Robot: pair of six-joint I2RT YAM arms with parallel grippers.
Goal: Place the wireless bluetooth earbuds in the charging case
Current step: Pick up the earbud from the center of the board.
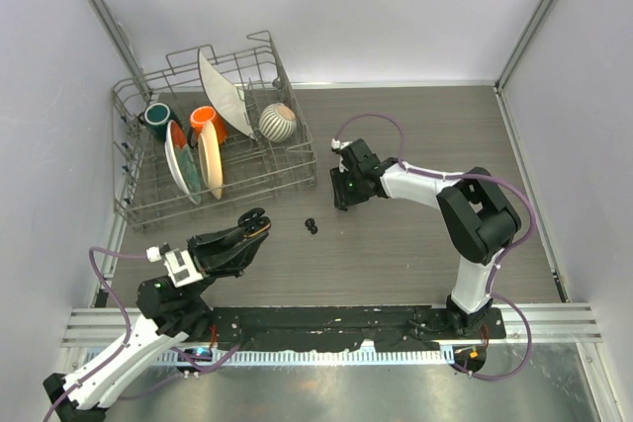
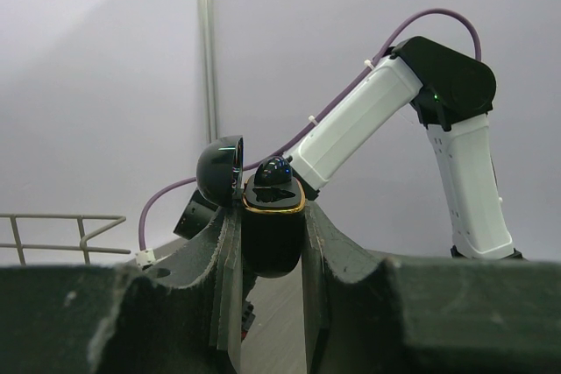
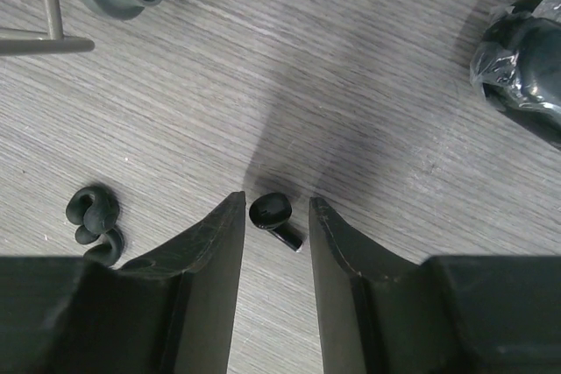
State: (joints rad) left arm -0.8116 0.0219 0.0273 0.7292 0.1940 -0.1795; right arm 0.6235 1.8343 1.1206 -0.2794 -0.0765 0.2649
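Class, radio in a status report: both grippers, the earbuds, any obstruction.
Left gripper shut on open charging case, seated earbud inside. Right gripper open, straddling loose earbud on table, gaps both sides. Nothing blocking the pick.

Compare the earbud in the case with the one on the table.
The cased earbud sits in the open case, gripped by the left tool; the table earbud lies loose between the right tool's fingers. Only the table earbud's stem shows. Both are glossy black.
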